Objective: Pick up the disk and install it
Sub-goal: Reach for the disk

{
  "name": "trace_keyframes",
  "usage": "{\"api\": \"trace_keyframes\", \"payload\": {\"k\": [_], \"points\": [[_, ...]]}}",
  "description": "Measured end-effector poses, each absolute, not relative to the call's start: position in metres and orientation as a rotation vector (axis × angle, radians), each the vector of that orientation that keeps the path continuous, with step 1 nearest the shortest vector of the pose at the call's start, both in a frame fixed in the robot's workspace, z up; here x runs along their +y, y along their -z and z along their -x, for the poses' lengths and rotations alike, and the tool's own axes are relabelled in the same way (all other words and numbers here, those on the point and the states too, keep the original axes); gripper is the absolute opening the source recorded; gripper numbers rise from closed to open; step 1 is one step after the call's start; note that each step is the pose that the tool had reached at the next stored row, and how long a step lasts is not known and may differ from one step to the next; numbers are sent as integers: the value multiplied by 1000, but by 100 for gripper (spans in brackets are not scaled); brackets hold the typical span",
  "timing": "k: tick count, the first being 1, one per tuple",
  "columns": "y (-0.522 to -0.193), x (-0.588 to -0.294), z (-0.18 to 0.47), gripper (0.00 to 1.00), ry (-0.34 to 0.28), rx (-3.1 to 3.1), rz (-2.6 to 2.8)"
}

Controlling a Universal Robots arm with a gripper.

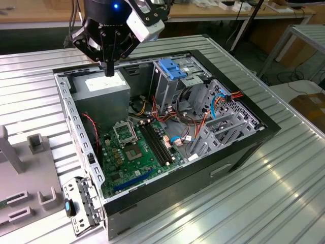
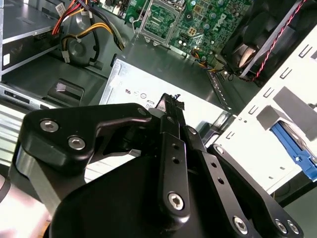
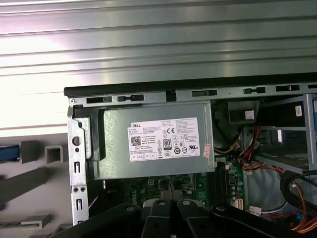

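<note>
Empty, fingers together, the claw point(image 1: 108, 70) hovers over the power supply point(image 1: 106, 89) while the disk point(image 2: 293, 148) sits just outside the case wall point(image 2: 277, 94): I'd spread wide, then come down square over it.

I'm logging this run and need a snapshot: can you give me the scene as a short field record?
pincer: shut, holding nothing, above the power supply
computer case: open, lying on the ribbed metal table
motherboard: green, exposed inside the case
light-blue bracket: on top of the drive cage
</note>
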State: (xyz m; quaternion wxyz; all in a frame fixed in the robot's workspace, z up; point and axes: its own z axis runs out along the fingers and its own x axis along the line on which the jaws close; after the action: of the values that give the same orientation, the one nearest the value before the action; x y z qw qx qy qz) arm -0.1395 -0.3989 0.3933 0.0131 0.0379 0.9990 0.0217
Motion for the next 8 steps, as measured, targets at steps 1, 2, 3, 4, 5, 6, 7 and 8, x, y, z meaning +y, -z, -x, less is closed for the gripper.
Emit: {"api": "trace_keyframes", "payload": {"k": [1, 2, 3, 4, 5, 6, 7, 8], "points": [[-393, -399, 140, 11, -68, 3113, -118], [-393, -399, 140, 11, -68, 3113, -118], [-393, -399, 141, 11, -68, 3112, -118], [-393, -399, 141, 11, -68, 3112, -118], [-393, -399, 142, 11, -68, 3113, -118], [-393, -399, 142, 11, -68, 3112, -118], [-393, -399, 143, 11, -68, 3113, -118], [-393, -399, 143, 11, -68, 3112, -118]]}}
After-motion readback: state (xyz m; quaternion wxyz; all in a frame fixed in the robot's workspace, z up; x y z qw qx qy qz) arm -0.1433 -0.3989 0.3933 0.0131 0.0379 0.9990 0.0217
